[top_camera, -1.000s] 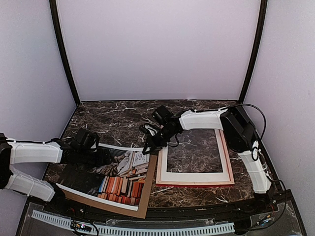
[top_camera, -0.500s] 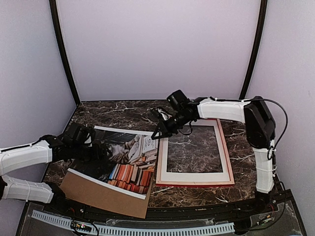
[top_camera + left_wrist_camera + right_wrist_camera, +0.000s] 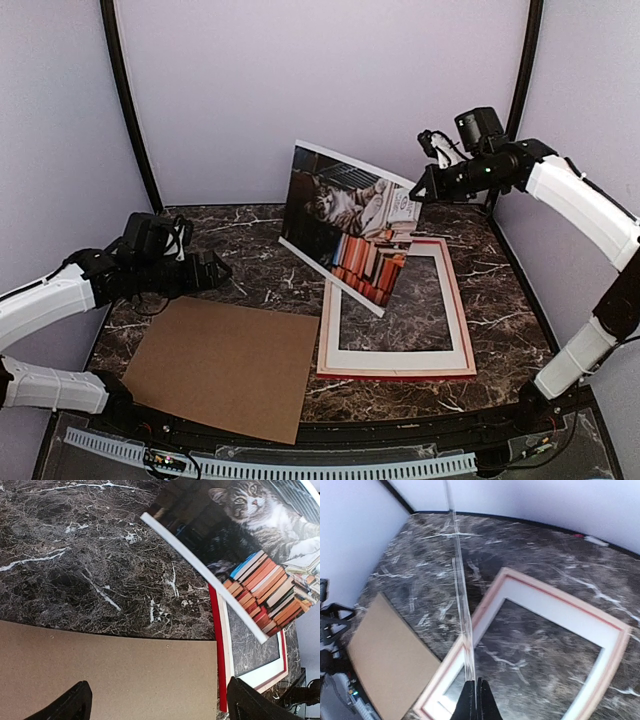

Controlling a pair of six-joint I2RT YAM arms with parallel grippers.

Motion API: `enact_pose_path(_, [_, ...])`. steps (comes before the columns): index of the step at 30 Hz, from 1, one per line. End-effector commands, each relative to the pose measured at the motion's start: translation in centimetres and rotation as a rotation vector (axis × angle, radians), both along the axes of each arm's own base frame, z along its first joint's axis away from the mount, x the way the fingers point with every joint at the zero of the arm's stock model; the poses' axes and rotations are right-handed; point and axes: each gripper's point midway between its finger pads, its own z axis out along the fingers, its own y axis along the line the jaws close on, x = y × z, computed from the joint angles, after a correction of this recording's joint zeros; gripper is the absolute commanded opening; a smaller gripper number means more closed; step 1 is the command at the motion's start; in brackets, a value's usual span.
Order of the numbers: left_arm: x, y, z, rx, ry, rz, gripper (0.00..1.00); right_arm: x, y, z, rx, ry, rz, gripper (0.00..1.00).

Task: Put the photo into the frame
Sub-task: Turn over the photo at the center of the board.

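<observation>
**Cat print hangs off the counter, pinched at one corner**

The photo (image 3: pixel 350 225) is in the air, tilted, its picture side turned toward the arms' bases. The cat is in its upper half and the stacked red-orange books are toward its low end. It hangs over the centre of the counter (image 3: pixel 250 235). Its lowest corner dips over the open cut-out of the frame (image 3: pixel 463 310). Whether that corner touches the marble cannot be told.

The right fingers (image 3: pixel 418 192) are pressed together on the print's corner at its 2 o'clock. The right wrist view shows the sheet edge-on, running straight up from the closed tips.

The frame lies flat on the counter at about 4 o'clock of centre. The white mat (image 3: pixel 395 358) sits inside its red rails, and dark marble shows through the cut-out.

The brown backing board (image 3: pixel 220 365) lies flat at 7 o'clock of centre, its right edge just beside the frame's left rail.

The left fingers (image 3: pixel 212 272) stand wide apart and hold nothing. They are at 9 o'clock of centre, over the board's far edge, pointing toward the print.
</observation>
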Motion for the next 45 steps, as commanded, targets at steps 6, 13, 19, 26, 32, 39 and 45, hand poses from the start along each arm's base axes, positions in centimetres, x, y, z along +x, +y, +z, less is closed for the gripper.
enact_pose_path(6, [1.6,-2.3,0.7,-0.05,-0.007,-0.063,0.96,0.4,-8.8,6.7,-0.419,-0.257,-0.382,0.0])
enact_pose_path(13, [1.8,-2.7,-0.2,-0.062,0.011,-0.061,0.96,-1.4,-0.9,4.9,-0.504,-0.328,-0.25,0.0])
enact_pose_path(19, [2.2,-3.8,-0.2,-0.123,0.024,-0.075,0.96,-3.9,6.8,-1.3,-0.537,-0.277,-0.055,0.0])
enact_pose_path(26, [3.1,-5.8,-0.5,-0.202,0.042,-0.106,0.96,-8.5,14.3,-9.3,-0.584,-0.187,0.15,0.0])
enact_pose_path(32, [3.8,-6.1,-1.9,-0.2,0.066,-0.097,0.96,-11.8,17.9,-12.8,-0.594,-0.134,0.26,0.0])
enact_pose_path(39, [4.1,-7.5,-3.8,-0.293,0.117,-0.092,0.95,-14.1,20.3,-15.4,-0.567,-0.08,0.328,0.0])
enact_pose_path(45, [4.3,-9.2,-5.7,-0.379,0.178,-0.12,0.95,-14.7,21.4,-16.5,-0.553,-0.058,0.356,0.0])
